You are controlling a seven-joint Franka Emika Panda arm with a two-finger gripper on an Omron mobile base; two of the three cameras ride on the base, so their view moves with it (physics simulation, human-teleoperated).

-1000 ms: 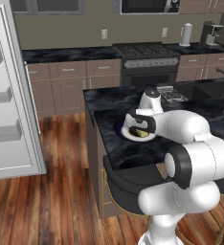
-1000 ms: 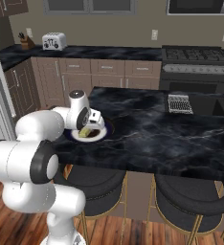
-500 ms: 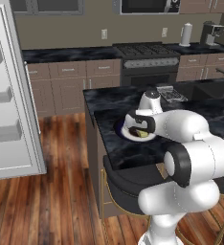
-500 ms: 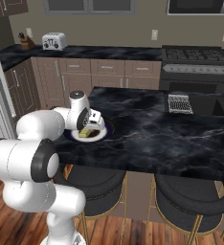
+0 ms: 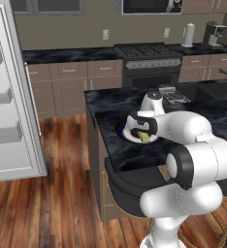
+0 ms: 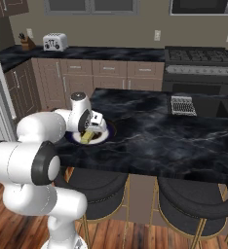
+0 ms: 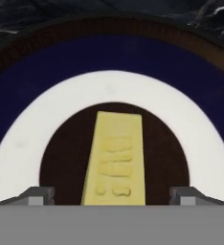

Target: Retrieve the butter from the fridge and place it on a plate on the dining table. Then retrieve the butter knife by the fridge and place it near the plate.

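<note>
The butter has come down onto the plate since a second ago; the gripper [image 7: 112, 194] is still held low over the plate [image 7: 32, 86]. The butter [image 7: 115, 158] is seen lying flat on the plate's centre, between the two fingertips [image 7: 35, 195], which stand spread wide and clear of its sides. The plate [image 6: 102, 130] is set on the dining table [image 6: 155, 136] tabletop, near its edge toward the fridge [image 5: 11, 97], whose door is swung open. Stools [image 6: 91, 187] are tucked below.
</note>
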